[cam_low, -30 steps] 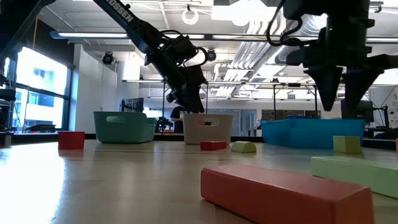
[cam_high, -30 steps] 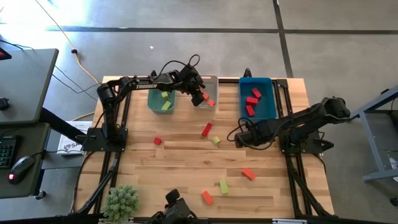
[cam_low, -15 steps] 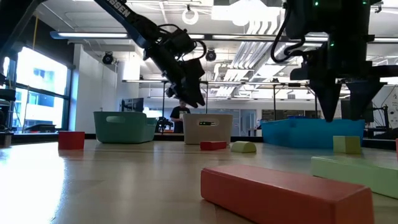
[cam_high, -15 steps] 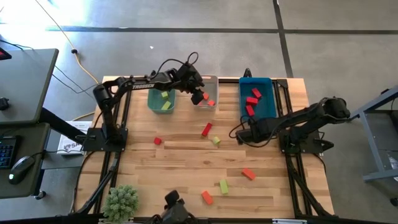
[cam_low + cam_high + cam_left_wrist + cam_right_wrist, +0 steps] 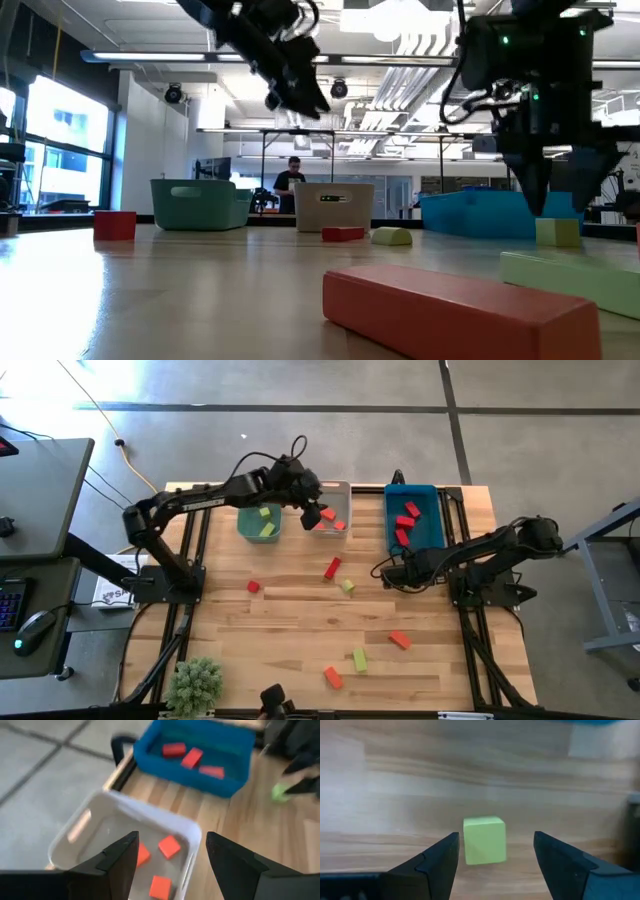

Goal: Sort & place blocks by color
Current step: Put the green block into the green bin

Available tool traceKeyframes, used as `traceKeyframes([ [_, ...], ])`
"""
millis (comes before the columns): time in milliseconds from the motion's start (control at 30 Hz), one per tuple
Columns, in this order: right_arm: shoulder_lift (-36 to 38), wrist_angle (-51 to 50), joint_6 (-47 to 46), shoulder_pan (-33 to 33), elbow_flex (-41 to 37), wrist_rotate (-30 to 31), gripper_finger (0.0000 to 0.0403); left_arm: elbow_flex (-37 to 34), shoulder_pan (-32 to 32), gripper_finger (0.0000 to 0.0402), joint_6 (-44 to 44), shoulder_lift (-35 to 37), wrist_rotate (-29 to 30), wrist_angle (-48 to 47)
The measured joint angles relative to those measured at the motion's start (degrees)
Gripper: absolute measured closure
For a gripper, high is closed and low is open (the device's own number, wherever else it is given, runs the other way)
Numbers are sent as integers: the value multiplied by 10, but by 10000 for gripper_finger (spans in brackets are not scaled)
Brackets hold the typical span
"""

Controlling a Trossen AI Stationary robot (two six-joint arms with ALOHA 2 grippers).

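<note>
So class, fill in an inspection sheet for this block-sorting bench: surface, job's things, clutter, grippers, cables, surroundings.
Surface: wooden table, in good order.
Job's things: loose blocks on the table; others sorted in the green bin, white bin and blue bin.
Clutter: potted plant at a corner.
Grippers: left gripper open above the white bin; right gripper open near a yellow-green cube.
Cables: yellow cable on the floor.
Surroundings: desk with mouse; a person beyond the table.

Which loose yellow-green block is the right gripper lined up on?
The yellow-green cube near the blue bin, framed between the right gripper's open fingers; another yellow-green block lies nearer the front edge.
</note>
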State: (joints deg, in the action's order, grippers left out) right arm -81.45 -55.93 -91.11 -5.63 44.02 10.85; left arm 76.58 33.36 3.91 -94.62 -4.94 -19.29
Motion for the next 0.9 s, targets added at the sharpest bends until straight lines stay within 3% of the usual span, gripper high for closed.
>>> traceKeyframes([
  [367,0,90,-14,0,-63,-6,165,0,-15,179,8,34,11,-2],
  [500,0,100,-14,0,-69,-9,207,0,-20,179,-11,31,11,-13],
  [667,1,106,-1,0,-68,-11,293,0,-25,179,-47,31,11,-11],
  [900,5,130,62,1,-66,-31,297,0,-36,179,-114,31,11,-11],
])
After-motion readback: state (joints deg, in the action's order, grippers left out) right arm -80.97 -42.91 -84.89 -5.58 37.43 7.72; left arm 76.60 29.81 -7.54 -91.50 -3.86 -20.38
